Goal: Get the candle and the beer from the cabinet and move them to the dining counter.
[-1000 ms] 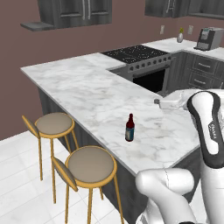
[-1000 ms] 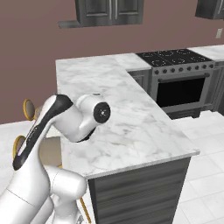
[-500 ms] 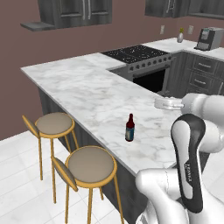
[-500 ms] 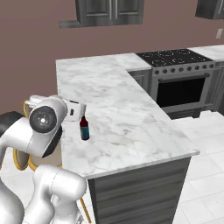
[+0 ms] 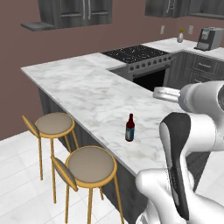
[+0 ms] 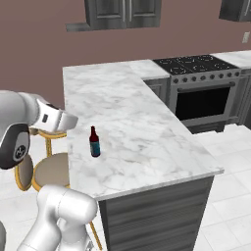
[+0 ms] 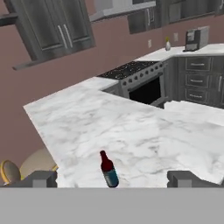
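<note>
The beer [image 5: 129,127] is standing upright on the dining counter [image 5: 87,89], low and centre in the left base frame, near the edge above the stools [image 5: 89,164], so that half of the job looks done. The tool [image 7: 112,178] is hanging empty with its tips spread wide at the bottom of the hand frame, the bottle between and beyond them. Backing away, it is worth lifting clear so nothing tips the bottle before heading for the cabinet [image 5: 81,11] at upper left

Beer [image 5: 129,128] upright on dining counter [image 5: 87,87]
</note>
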